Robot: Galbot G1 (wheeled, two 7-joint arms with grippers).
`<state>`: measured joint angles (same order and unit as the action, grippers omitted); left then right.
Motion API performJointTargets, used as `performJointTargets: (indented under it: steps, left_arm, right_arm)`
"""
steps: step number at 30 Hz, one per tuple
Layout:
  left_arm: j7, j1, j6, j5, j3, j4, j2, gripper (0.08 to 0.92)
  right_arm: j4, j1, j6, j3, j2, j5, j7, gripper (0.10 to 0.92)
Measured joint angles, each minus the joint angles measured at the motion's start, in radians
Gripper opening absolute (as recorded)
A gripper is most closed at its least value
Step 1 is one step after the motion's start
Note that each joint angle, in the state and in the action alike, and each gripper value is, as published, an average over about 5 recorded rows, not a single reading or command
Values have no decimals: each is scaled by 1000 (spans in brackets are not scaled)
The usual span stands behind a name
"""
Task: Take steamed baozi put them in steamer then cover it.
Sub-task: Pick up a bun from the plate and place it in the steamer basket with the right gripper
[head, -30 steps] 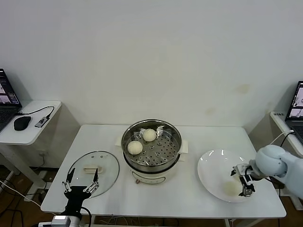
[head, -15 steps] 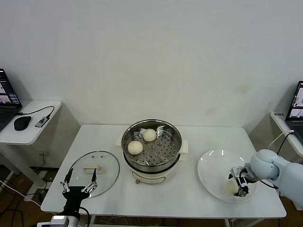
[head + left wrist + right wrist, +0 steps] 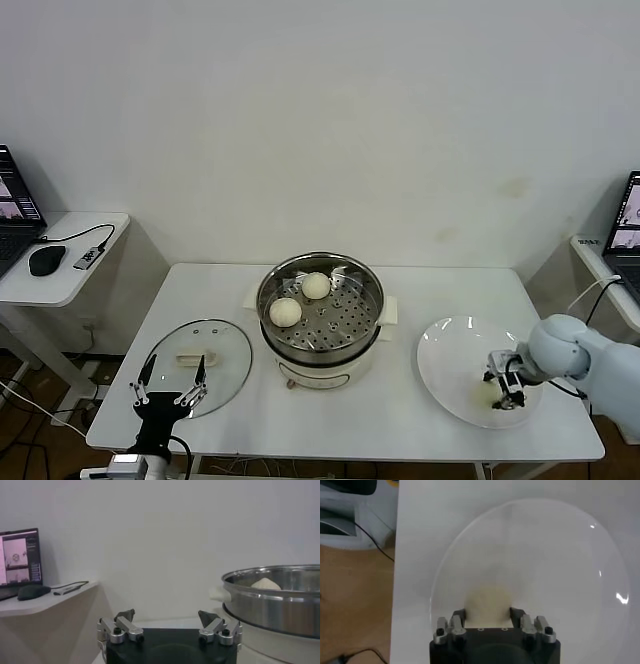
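A: Head view, itemise.
B: One white desk. Steamer at its centre, uncovered, on a white base. Two steamed baozi on the perforated tray, one near-left, one farther back, just beside each other. Cover lying flat on the desk, left of the steamer, handle up. White plate on the right side of the desk.

A: End effectors in that view?
B: Left end effector at the near-left desk edge, over the near rim of the cover, fingers spread, pinching nothing. Right end effector down on the near-right part of the plate, fingers pressed onto a third baozi. A side desk far left carries a mouse and a laptop.

A: Left wrist view?
B: Left end effector, fingertips well apart, nothing between them. Steamer wall to one side, with one baozi top showing above its rim. Side desk with mouse and laptop screen in the background.

A: Right wrist view?
B: Right end effector over the plate, its two fingers closed against either side of a baozi that sits on the plate. Desk surface around the plate; floor past the desk edge.
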<state>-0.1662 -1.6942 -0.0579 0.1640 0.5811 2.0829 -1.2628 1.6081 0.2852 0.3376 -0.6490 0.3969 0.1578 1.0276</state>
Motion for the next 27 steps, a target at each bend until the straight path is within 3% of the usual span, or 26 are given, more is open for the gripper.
performJointTargets:
  steps: [13,27]
  left_arm:
    - [0,2,3,6,5,14,7,823]
    - [0,0,4,6,12,24,-4,823]
  right_arm:
    - [-29,-420,9,-211,55,-152,36,535]
    - [-34,-815,-37,-447,283,-346,15,540]
